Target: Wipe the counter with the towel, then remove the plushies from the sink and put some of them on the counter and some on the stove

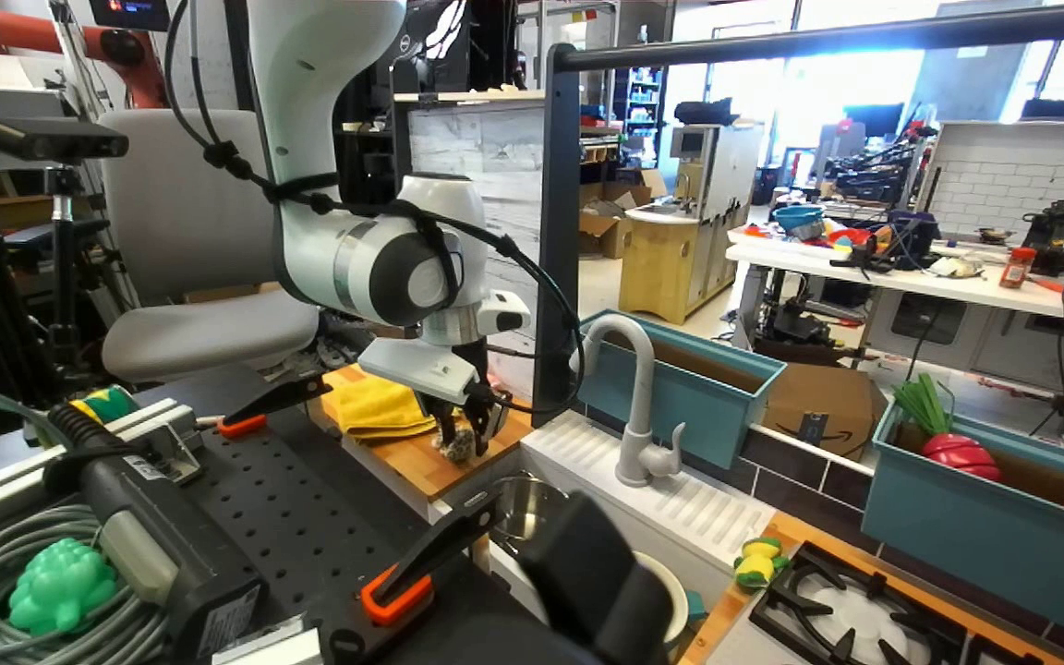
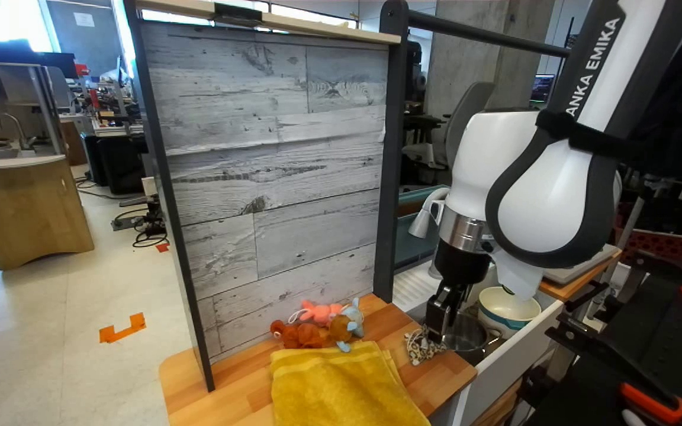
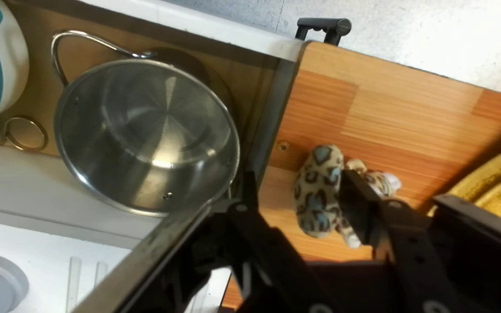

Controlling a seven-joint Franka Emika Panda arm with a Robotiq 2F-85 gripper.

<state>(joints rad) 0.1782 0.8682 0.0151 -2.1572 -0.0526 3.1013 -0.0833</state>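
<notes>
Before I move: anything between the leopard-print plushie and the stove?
Yes. The sink lies between, a metal pot and a bowl in it, the gooseneck tap rising from its ledge. A green-and-yellow toy sits at the stove's edge. The tap looks likeliest to snag.

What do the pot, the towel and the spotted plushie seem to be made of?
The pot: shiny metal, probably steel, given its reflections. The towel: matte cloth, perhaps terry, by its fuzzy folds. The spotted plushie: matte printed fabric, probably stuffed, given its rounded body.
</notes>
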